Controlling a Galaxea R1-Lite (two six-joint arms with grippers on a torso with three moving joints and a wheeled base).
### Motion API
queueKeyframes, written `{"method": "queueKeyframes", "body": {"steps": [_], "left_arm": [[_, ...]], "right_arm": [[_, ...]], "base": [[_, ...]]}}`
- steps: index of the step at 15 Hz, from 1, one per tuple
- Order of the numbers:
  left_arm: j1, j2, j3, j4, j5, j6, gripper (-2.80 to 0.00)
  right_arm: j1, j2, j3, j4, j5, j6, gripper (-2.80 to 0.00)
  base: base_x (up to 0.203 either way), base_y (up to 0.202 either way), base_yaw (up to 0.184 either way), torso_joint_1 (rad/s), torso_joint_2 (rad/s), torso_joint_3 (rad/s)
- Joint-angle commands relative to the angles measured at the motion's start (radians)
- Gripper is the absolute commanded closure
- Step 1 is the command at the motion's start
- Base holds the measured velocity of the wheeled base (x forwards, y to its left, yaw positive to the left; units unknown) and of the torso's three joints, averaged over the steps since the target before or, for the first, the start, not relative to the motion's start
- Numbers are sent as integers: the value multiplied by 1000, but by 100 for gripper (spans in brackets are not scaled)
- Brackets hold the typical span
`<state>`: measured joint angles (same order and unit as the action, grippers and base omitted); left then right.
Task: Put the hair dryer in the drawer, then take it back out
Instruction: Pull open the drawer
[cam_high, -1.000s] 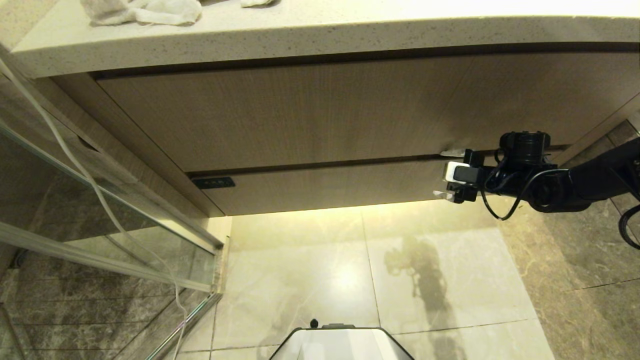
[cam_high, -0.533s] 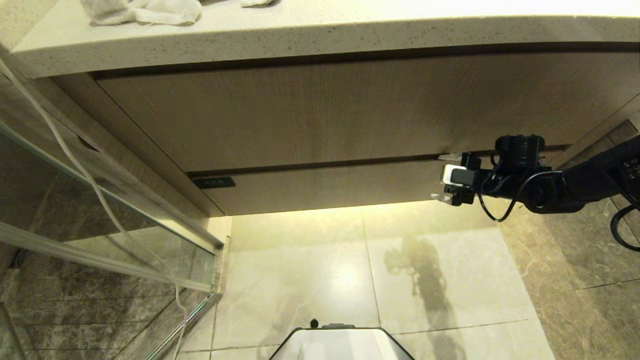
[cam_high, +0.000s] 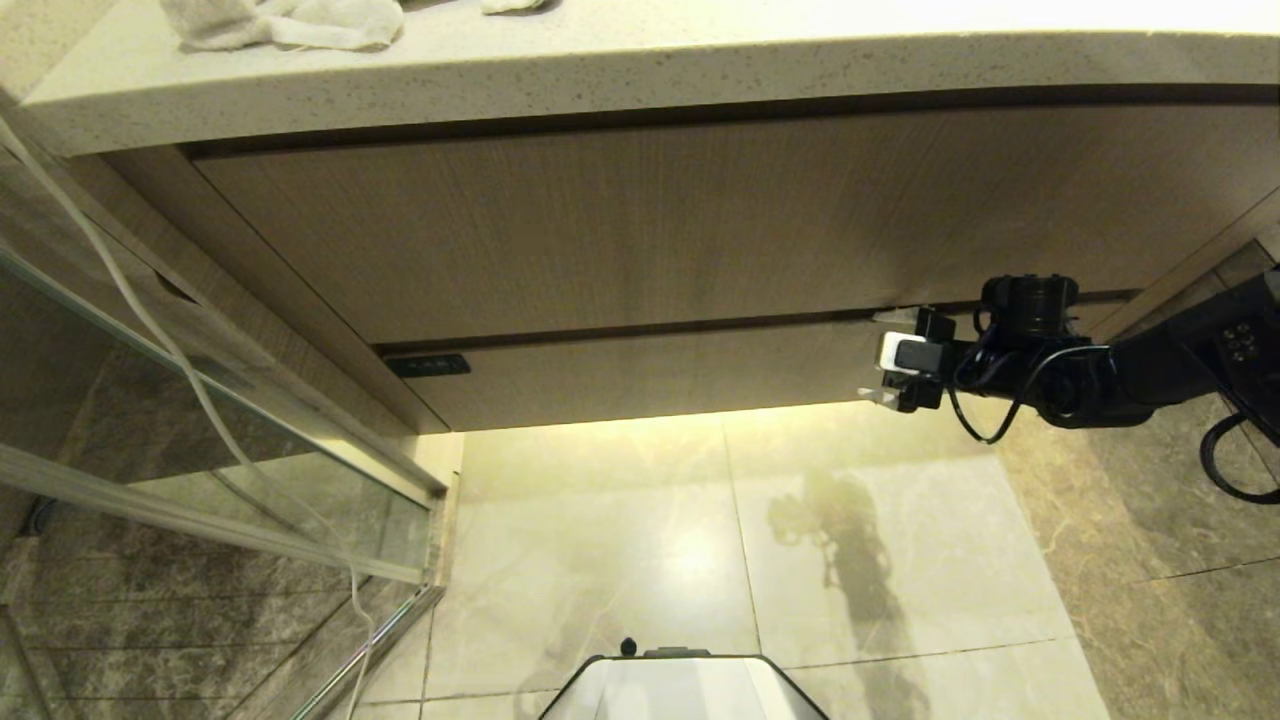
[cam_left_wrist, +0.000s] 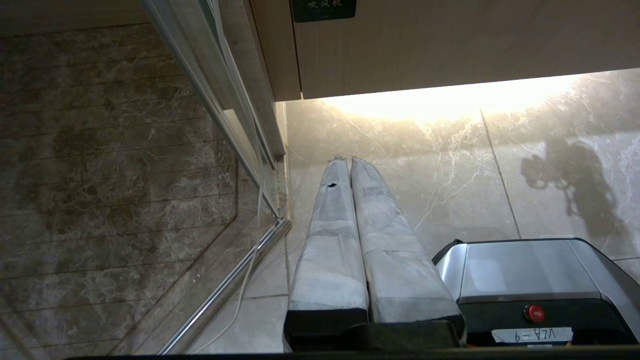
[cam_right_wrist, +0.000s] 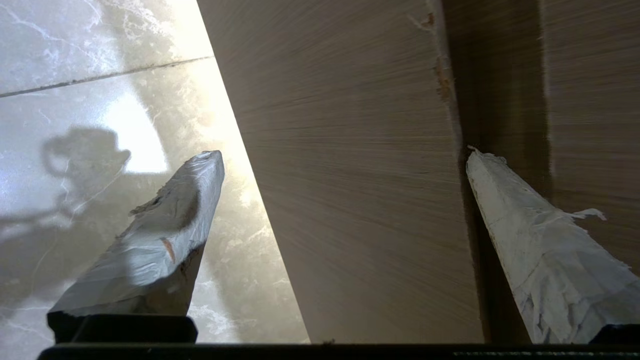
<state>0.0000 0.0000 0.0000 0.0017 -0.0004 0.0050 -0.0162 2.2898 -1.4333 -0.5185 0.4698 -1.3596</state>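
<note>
The right arm reaches in level from the right, its right gripper (cam_high: 885, 356) turned sideways against the narrow lower strip of the vanity, fingers spread wide so that one tip sits at the dark gap above the strip and the other at its bottom edge over the glowing floor (cam_high: 700, 540). That strip is the front of the drawer (cam_high: 650, 375), light-brown wood grain, shut flush under the taller front panel (cam_high: 620, 230), with a small dark label (cam_high: 428, 365) near its left end. The left gripper (cam_left_wrist: 344, 162) hangs low beside the robot's base (cam_left_wrist: 530, 280), its wrapped fingers pressed together.
</note>
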Motion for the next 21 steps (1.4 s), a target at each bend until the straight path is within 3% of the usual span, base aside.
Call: {"method": "queueKeyframes", "body": {"steps": [1,6,13,17,21], "left_arm": [[0,0,0,0,0,0,0],[0,0,0,0,0,0,0],[0,0,1,0,0,0,0],[0,0,0,0,0,0,0],[0,0,1,0,0,0,0]], "right_arm": [[0,18,-8,-5,3,-9,-280],[-6,51,-25,-1,-2,-13,-280],[-21,53,-30,107,-109,-13,-280],[-23,34,-36,211,-220,-9,-280],[-23,19,-22,221,-224,-9,-280]], "base": [[0,0,0,0,0,0],[0,0,0,0,0,0],[0,0,0,0,0,0],[0,0,0,0,0,0],[0,0,0,0,0,0]]}}
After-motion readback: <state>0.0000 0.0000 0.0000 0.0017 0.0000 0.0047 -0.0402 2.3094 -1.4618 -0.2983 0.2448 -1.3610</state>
